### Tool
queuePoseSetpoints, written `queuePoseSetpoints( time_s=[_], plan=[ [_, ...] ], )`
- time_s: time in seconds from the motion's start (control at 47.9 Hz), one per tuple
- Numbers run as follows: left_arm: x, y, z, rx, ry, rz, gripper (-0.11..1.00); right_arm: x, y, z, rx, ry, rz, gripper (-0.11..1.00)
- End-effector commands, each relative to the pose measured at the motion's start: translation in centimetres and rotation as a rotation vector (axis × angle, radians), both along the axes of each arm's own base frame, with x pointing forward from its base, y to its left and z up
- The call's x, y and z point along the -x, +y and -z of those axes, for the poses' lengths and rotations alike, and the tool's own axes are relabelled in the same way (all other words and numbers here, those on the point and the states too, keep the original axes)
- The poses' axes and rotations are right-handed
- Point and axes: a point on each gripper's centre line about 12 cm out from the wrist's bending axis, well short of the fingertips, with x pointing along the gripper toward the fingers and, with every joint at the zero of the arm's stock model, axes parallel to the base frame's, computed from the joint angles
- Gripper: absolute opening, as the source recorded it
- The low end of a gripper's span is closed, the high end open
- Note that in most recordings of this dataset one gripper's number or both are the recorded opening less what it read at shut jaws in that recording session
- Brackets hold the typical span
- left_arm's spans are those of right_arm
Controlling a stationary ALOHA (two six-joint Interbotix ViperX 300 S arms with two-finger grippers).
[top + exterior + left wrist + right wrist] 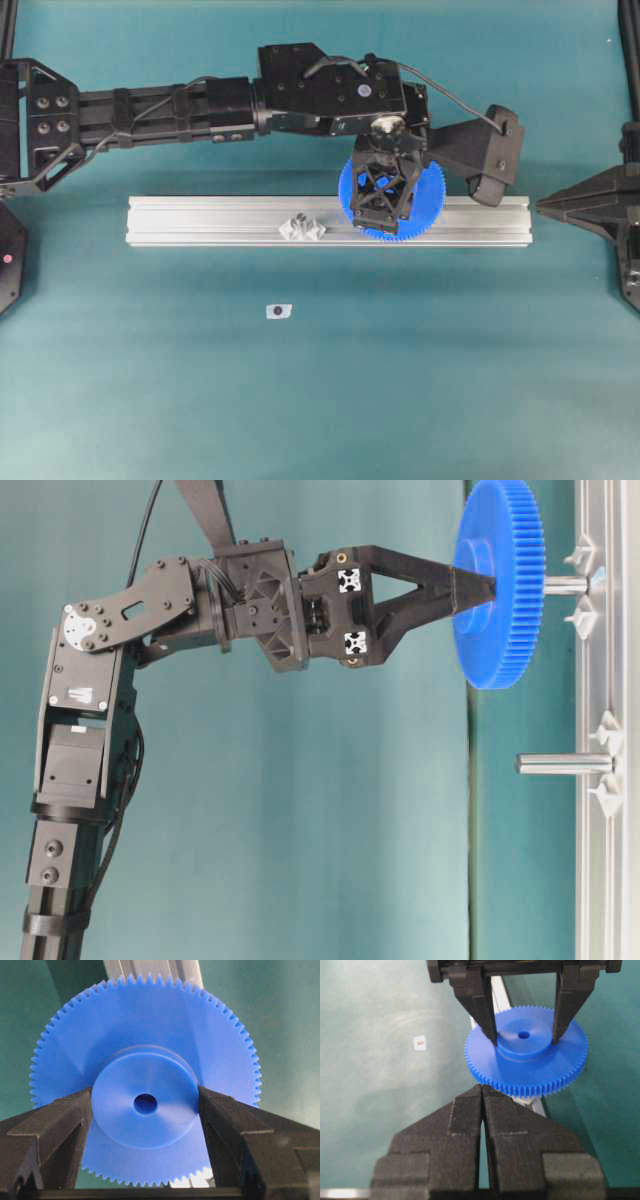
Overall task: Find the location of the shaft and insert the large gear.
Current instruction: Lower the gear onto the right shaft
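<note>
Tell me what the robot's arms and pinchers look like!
Both are matte black. The left arm has boxy bolted segments, round screw holes and a looping black cable. The left gripper has long triangular fingers and two small white checker tags. The right gripper has chunky wedge-shaped fingers.

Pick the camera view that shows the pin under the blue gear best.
Table-level view: the pin shows between the gear and the rail. Overhead and both wrist views hide it behind the gear.

The large gear (145, 1105) is smooth matt blue plastic; the rail (200, 220) is ribbed, silvery brushed metal.
</note>
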Motion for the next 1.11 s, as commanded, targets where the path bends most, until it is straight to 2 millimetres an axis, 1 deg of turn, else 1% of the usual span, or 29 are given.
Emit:
queuePoseSetpoints(
  time_s=[0.0,0.355,0.397,0.48,0.522,0.752,0.939,1.086],
  plan=[
    [0.0,1.3,-2.4,-0.016,-0.059,-0.02,0.7,-0.1,-0.1,-0.2,-0.007,-0.004,0.005,0.0],
    [-0.2,1.4,-2.3,-0.016,-0.074,-0.027,0.71,-0.1,-0.1,-0.1,-0.009,-0.002,0.006,0.0],
    [-0.2,1.4,-2.3,-0.017,-0.075,-0.027,0.74,-0.1,-0.1,-0.1,-0.009,-0.002,0.006,0.0],
    [-0.1,1.4,-2.4,-0.016,-0.074,-0.028,0.87,-0.1,-0.1,-0.1,-0.009,-0.002,0.006,0.0],
    [-0.2,1.3,-2.5,-0.017,-0.078,-0.024,0.88,-0.1,-0.1,-0.1,-0.009,-0.001,0.006,0.0],
    [-0.2,1.4,-3.0,-0.019,-0.087,-0.027,0.87,-0.1,-0.1,-0.2,-0.008,-0.005,0.006,0.0],
    [-0.4,0.8,-3.6,-0.019,-0.095,-0.018,0.87,-0.1,-0.1,-0.2,-0.008,-0.005,0.006,0.0],
    [-0.4,0.7,-3.4,-0.018,-0.091,-0.018,0.86,-0.1,-0.1,-0.2,-0.01,-0.004,0.006,0.0]
  ],
)
